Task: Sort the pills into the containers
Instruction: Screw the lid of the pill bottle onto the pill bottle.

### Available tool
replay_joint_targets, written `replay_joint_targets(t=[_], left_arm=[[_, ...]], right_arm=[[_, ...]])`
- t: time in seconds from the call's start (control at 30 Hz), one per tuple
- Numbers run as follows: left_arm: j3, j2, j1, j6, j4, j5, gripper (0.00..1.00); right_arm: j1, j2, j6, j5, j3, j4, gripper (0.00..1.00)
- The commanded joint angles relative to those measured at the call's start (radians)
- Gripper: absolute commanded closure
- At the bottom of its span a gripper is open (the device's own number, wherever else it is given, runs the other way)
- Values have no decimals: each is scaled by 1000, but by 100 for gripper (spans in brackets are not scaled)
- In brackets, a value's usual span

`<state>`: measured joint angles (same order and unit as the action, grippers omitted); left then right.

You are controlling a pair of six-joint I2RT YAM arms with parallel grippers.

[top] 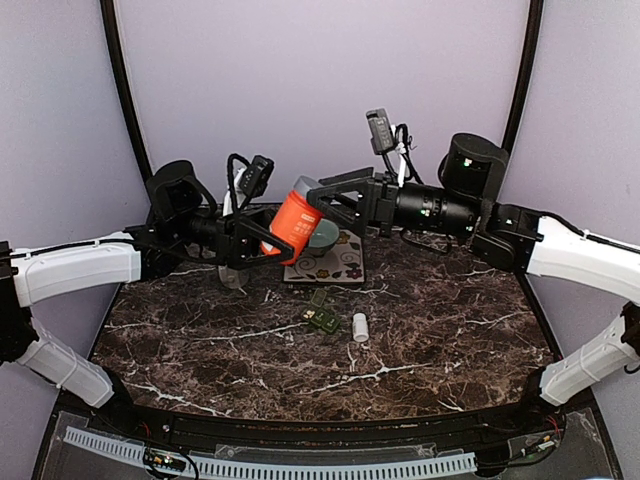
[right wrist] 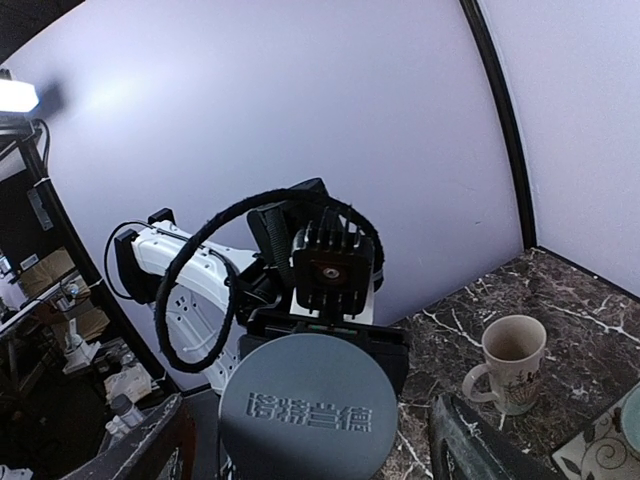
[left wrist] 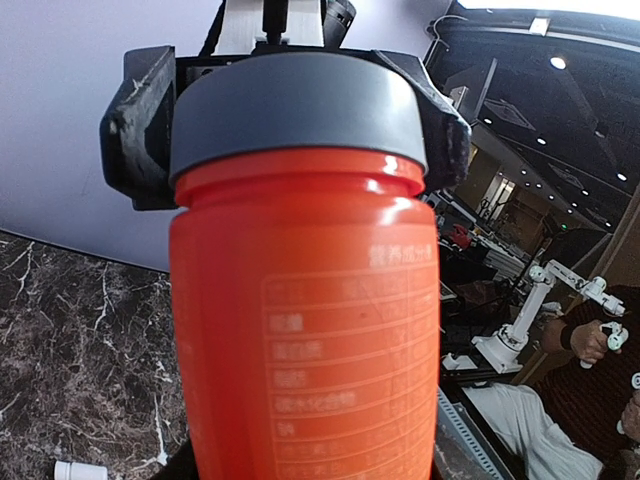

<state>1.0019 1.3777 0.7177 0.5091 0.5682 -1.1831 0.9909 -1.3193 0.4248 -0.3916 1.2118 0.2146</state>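
An orange bottle [top: 292, 226] with a grey cap [top: 305, 188] hangs tilted above the back of the table, my left gripper [top: 266, 240] shut on its body. It fills the left wrist view, orange bottle [left wrist: 305, 330] under grey cap [left wrist: 295, 110]. My right gripper [top: 314, 202] is open, its fingers [right wrist: 155, 445] flanking the cap [right wrist: 308, 410] with a gap on each side. The containers, a small dark green pill box [top: 321, 309], lie on the table's middle below the bottle. I can make out a few pale pills in the box.
A small white cylinder [top: 360, 326] lies right of the pill box. A pale bowl [top: 326, 238] sits on a patterned mat [top: 335, 268] behind it. A mug [right wrist: 513, 362] stands at the back left, half hidden under the left arm, on the dark marble table [top: 440, 330].
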Motion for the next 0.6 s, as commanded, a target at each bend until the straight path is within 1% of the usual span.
replay_joint_targets(t=[0.0, 0.17, 0.57], left_arm=[[47, -5, -2, -3, 45, -22, 100], [49, -6, -1, -8, 38, -23, 100], [45, -3, -1, -12, 33, -27, 100]], right_arm=[[-8, -15, 70, -88, 40, 68, 21], [-9, -32, 84, -102, 47, 79, 27], [-11, -53, 88, -99, 70, 82, 33]])
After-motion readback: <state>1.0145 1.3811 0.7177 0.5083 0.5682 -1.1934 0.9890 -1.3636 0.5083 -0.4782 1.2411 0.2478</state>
